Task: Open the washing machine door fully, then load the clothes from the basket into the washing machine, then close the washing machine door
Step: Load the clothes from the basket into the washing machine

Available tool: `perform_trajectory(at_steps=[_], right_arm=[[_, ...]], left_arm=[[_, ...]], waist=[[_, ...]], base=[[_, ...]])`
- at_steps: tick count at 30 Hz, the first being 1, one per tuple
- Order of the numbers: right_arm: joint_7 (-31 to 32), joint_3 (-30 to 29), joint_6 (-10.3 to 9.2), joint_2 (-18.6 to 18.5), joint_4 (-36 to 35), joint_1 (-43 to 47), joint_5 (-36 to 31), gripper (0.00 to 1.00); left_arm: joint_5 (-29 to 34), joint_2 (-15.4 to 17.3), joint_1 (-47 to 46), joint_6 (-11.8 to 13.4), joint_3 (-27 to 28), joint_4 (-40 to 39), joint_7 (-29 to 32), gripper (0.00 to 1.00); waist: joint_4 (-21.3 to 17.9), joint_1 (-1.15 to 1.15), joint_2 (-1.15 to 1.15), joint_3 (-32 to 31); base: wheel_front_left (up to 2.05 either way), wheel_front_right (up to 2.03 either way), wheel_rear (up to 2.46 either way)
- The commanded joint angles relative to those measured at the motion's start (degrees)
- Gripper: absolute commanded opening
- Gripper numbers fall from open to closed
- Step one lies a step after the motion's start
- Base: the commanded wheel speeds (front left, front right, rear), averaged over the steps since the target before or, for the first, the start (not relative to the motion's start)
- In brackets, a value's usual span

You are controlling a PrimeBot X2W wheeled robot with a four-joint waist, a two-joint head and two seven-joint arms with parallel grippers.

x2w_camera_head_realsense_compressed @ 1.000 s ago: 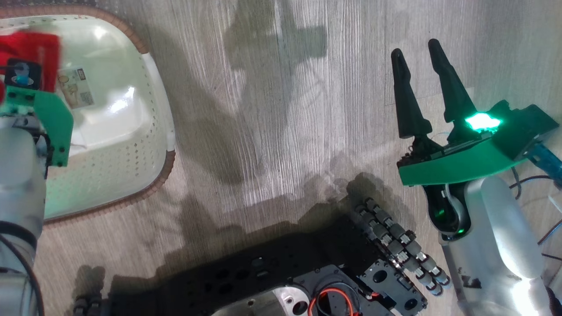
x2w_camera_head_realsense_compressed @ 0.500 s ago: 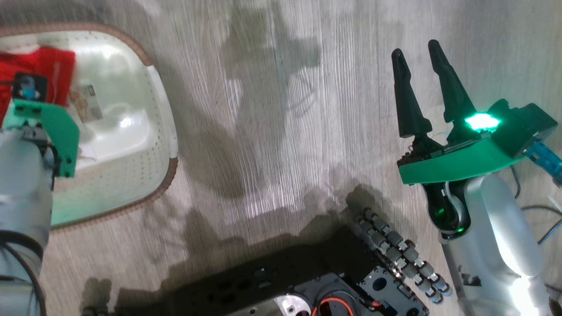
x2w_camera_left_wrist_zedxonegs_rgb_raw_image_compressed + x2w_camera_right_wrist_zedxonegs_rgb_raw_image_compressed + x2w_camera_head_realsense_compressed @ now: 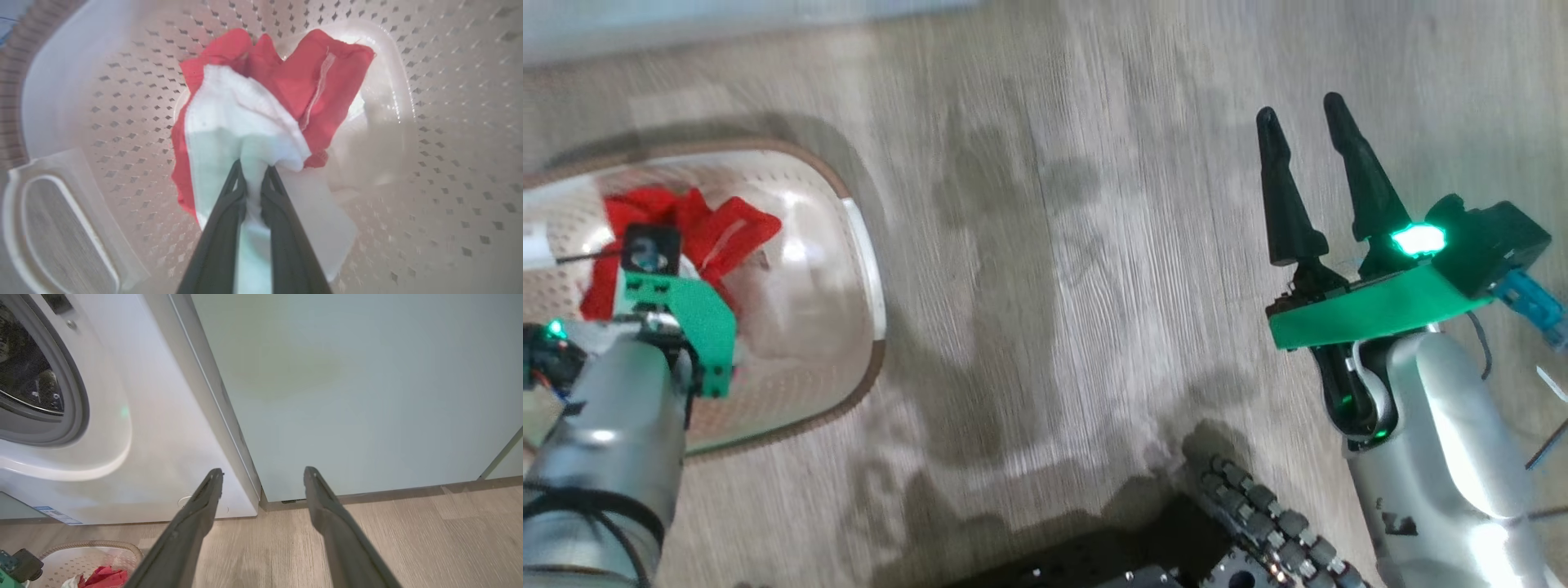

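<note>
My left gripper [image 3: 251,173] is pinching a white fold of the clothes [image 3: 294,85], which sit bunched inside the basket [image 3: 449,122]; I can't tell whether the bundle is clear of the basket's bottom. My right gripper [image 3: 1298,108] hangs spread and empty above the wooden floor [image 3: 1054,245], facing the washing machine [image 3: 163,416].

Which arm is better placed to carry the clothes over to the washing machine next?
Left. The left gripper is shut on the clothes inside the basket; the right gripper hangs open over the floor, holding nothing.
</note>
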Motion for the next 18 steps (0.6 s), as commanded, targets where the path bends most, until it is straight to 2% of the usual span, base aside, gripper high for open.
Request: perform_trajectory(at_steps=[1,12,18], right_arm=[[-0.5,0.8,0.0,-0.1,-1.2,2.2,-0.6,1.0],[-0.5,0.7,0.0,-0.1,1.0,4.3,-0.6,1.0],[-0.5,0.6,0.0,-0.1,2.1,5.9,-0.7,1.0]], left_arm=[[-0.5,1.5,1.7,0.1,1.4,-0.4,-1.5,0.0],[-0.4,0.2,5.3,-0.4,-0.6,-0.5,-11.8,0.0],[-0.7,0.1,7.7,0.2,-1.0,-2.9,-14.8,0.0]], waist=[[0.9,0.0,0.0,-3.9],[2.8,0.0,0.0,-14.4],[3.7,0.0,0.0,-19.3]], base=[[0.0,0.0,0.0],[0.0,0.0,0.0],[0.0,0.0,0.0]])
